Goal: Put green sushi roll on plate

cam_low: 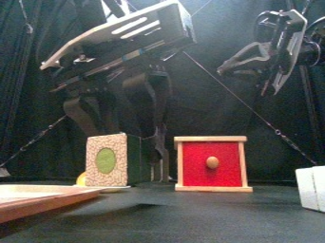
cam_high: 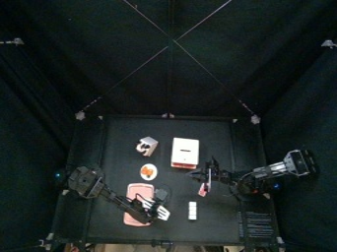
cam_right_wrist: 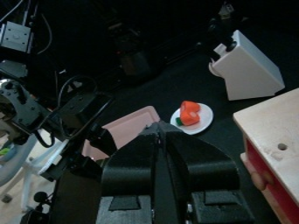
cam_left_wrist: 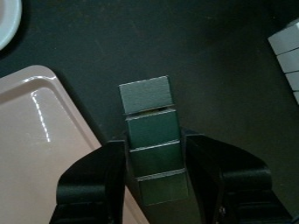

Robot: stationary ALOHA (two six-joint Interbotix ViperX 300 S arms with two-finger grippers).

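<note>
Green sushi roll [cam_left_wrist: 149,131] stands on its edge on the black table, just beside the pink tray [cam_left_wrist: 35,140]. From the front, the roll [cam_low: 106,161] shows a speckled face with a green spot in the middle. The left claw [cam_left_wrist: 155,144] has one jaw on each side of the roll. The jaws are narrow and press against its dark green sides, so the claw is holding it.

The white plate [cam_right_wrist: 201,128] sits near the tray, on the side away from the table's front edge. An orange-red object lies on the plate. The green roll is not on the plate.

A white block [cam_left_wrist: 286,52] lies near the roll, on the side away from the tray. A red box [cam_low: 212,163] with a wood frame and a small knob stands farther back than the tray.

The right claw [cam_right_wrist: 163,129] hangs in the air, well apart from the tray, above the table. Its two jaws are pressed together and hold nothing.
</note>
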